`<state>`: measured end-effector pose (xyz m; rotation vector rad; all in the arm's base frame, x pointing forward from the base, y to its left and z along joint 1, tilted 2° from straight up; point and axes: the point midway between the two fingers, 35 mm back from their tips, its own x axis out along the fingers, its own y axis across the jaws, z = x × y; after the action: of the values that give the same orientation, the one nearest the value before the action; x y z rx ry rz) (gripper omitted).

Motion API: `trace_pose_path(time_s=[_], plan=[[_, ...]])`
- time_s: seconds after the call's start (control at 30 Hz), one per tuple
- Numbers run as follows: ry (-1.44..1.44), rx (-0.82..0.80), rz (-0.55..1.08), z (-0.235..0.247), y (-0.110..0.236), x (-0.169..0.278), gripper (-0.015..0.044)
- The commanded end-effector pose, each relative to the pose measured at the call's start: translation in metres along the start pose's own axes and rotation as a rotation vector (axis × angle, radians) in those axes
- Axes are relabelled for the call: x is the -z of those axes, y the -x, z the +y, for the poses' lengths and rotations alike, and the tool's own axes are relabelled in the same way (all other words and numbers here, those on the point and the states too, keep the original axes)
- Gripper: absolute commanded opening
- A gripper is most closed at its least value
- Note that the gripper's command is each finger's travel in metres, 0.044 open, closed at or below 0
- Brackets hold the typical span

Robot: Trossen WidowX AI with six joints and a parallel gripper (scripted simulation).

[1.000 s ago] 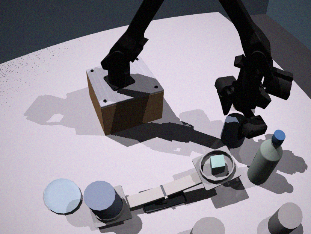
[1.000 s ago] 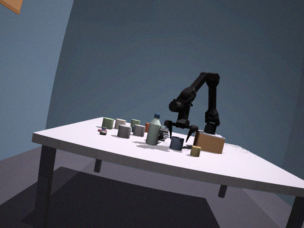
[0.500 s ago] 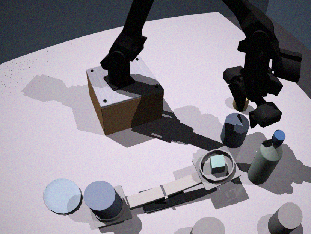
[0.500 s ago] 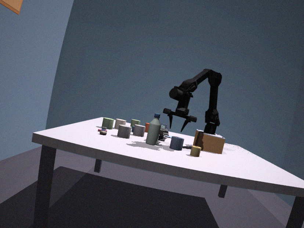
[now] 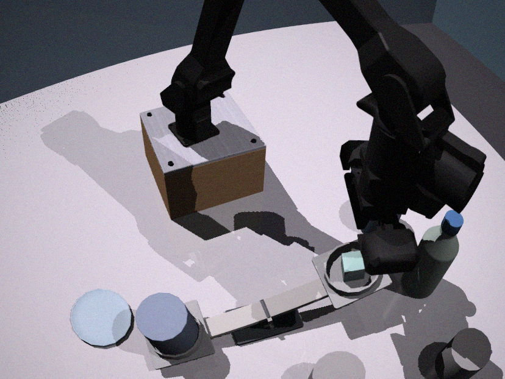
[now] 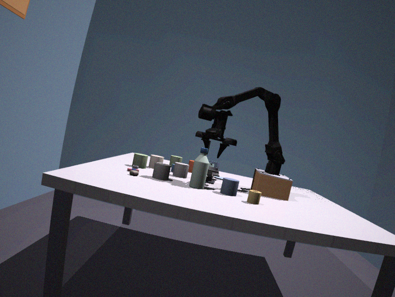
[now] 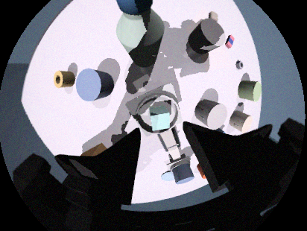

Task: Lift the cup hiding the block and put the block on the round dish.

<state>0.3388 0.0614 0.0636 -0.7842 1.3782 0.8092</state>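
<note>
The pale green block (image 5: 352, 265) (image 7: 160, 118) sits uncovered inside the ring on the right pan of the balance (image 5: 265, 306). The other dark blue cup (image 5: 167, 322) (image 7: 184, 172) stands on the left pan. The light blue round dish (image 5: 101, 317) lies just left of that cup. The lifted blue cup (image 6: 229, 186) (image 7: 94, 84) stands on the table away from the balance; the arm hides it in the top view. My gripper (image 5: 369, 244) (image 6: 213, 150) (image 7: 162, 127) is open and empty, well above the block, with a finger on each side of it in the wrist view.
A green bottle with a blue cap (image 5: 432, 261) (image 6: 199, 172) (image 7: 134, 27) stands close to the right of the block's pan. Grey cylinders (image 5: 469, 350) stand in front. The arm's wooden mount box (image 5: 212, 171) is behind. A yellow spool (image 6: 254, 196) lies near the lifted cup.
</note>
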Motion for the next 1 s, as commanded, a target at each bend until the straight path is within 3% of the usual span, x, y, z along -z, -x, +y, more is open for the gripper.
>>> trace_pose_path(time_s=[0.0,0.97], plan=[[-0.004,-0.020,0.009,-0.003,-0.001,0.005,0.0260],[-0.004,-0.020,0.009,-0.002,-0.047,0.006,0.0260]])
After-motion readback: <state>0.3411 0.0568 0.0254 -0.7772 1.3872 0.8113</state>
